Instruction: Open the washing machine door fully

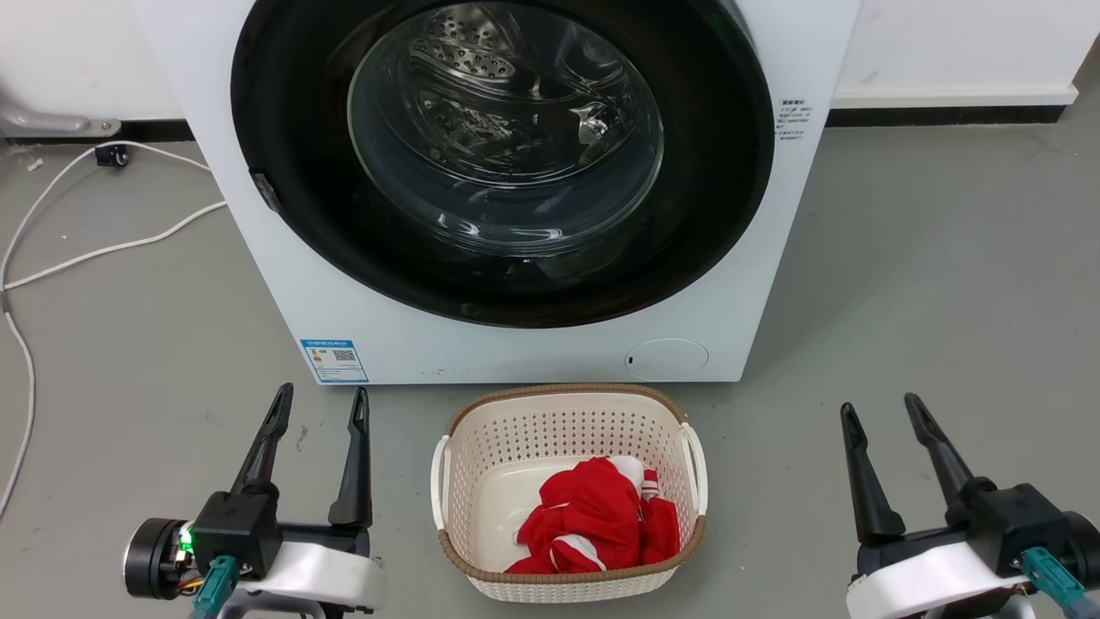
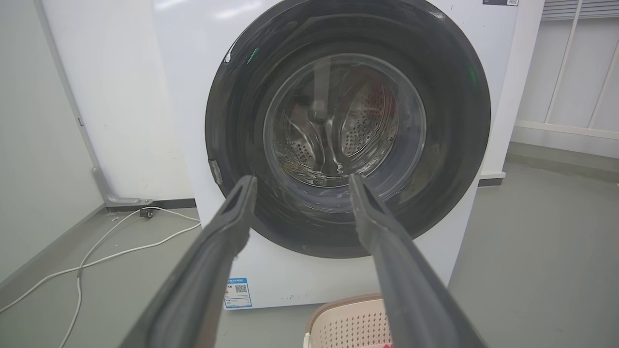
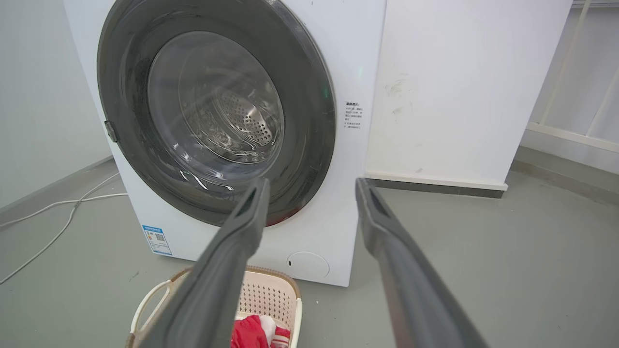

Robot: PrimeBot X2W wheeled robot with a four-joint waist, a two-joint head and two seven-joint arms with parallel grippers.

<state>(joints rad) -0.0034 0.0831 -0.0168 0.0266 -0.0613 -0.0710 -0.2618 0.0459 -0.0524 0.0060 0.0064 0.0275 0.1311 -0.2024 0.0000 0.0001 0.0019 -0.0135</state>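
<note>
Standing on grey floor (image 1: 928, 284): washing machine (image 1: 516, 344).

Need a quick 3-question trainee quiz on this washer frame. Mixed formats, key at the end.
1. True or false: the washing machine door is swung open.
2. What lies in the laundry basket? A) a blue towel B) a red and white cloth C) a pair of shoes
3. Fill in: the left gripper and the right gripper both hover with their fingers ___, holding nothing.

Key: 1 false, it sits shut against the machine front; 2 B; 3 open.
</note>
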